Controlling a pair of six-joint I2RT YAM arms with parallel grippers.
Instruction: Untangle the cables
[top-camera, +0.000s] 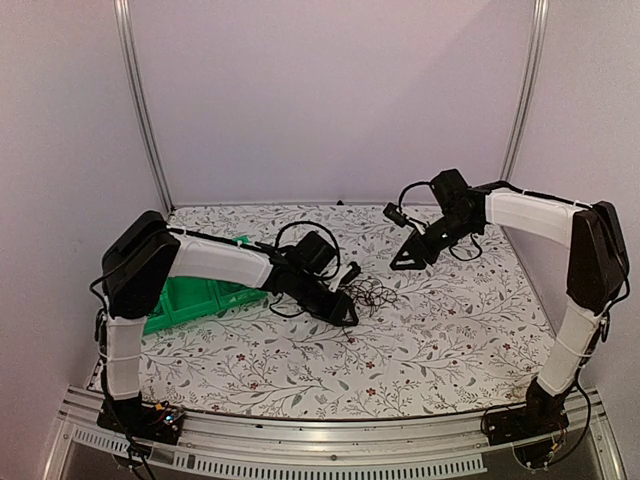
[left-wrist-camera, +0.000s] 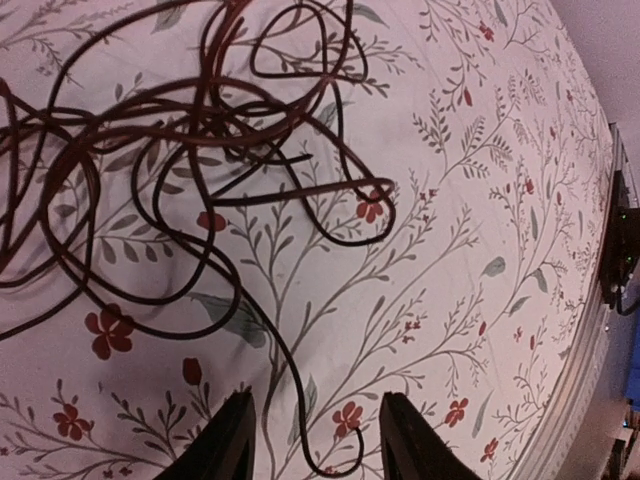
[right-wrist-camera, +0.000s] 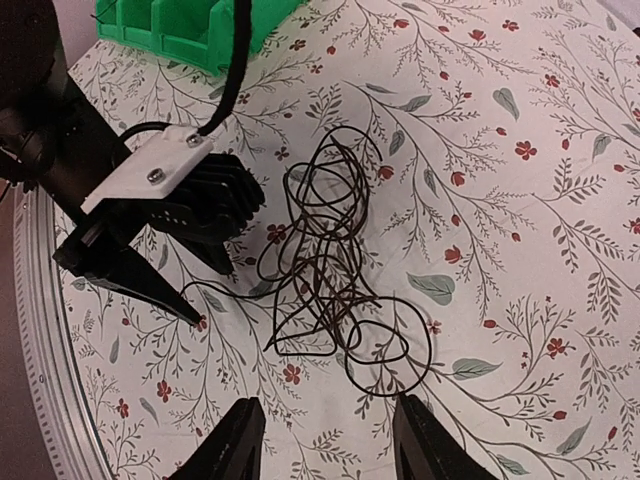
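Observation:
The cables (top-camera: 368, 293) are a small loopy tangle of thin black wire on the floral cloth mid-table. My left gripper (top-camera: 350, 314) sits low at the tangle's near-left side. In the left wrist view the gripper (left-wrist-camera: 315, 445) is open, and one loose cable end (left-wrist-camera: 300, 400) curls on the cloth between its fingers, touching neither. My right gripper (top-camera: 406, 262) hovers above and to the right of the tangle. Its wrist view looks down on the cables (right-wrist-camera: 335, 260), with the gripper (right-wrist-camera: 325, 440) open and empty. The left gripper (right-wrist-camera: 212, 297) shows there beside the tangle.
A green three-compartment bin (top-camera: 190, 300) stands at the left, partly behind my left arm, and shows in the right wrist view as the bin (right-wrist-camera: 190, 25). The metal rail (left-wrist-camera: 590, 380) marks the table's near edge. White walls enclose the back and sides.

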